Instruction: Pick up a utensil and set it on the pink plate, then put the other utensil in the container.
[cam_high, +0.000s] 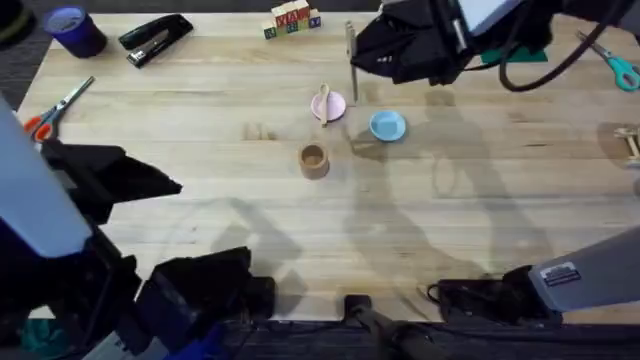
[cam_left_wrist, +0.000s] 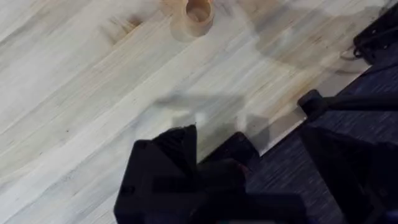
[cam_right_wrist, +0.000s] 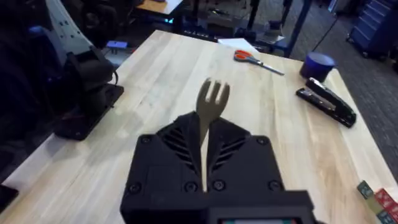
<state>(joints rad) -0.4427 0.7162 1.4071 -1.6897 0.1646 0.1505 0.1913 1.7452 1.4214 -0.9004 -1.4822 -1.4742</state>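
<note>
Fork: the pale wooden fork (cam_right_wrist: 210, 115) is clamped between the fingers of the right claw (cam_right_wrist: 205, 146). Seen from the right wrist, its prongs stick out past the fingertips and the thin flat handle runs between them crosswise to the claw's own axis. From overhead it shows as a thin stick (cam_high: 351, 62) reaching out from the raised right claw (cam_high: 385, 58), its long axis running away from the arm bases, above the counter just beyond the plates.

Spoon: the pale wooden spoon (cam_high: 324, 103) lies across the pink plate (cam_high: 334, 106), its long axis also running away from the bases, rounded bowl at the far end.

Container: the brown cylindrical cup (cam_high: 314, 160) stands upright and open on the counter (cam_high: 220, 190), nearer the bases than the pink plate; the left wrist view shows its open mouth (cam_left_wrist: 198, 11).

Left claw: it (cam_left_wrist: 214, 146) hangs high over the left middle of the counter, fingers parted, gripping nothing.

Surroundings: a light blue plate (cam_high: 388, 126) sits just beside the pink plate. A dark blue cup (cam_high: 74, 30), a black stapler (cam_high: 155, 38), orange-handled scissors (cam_high: 55, 108), toy blocks (cam_high: 292, 19) and teal scissors (cam_high: 618, 62) lie along the counter's edges, well apart from the cup.
</note>
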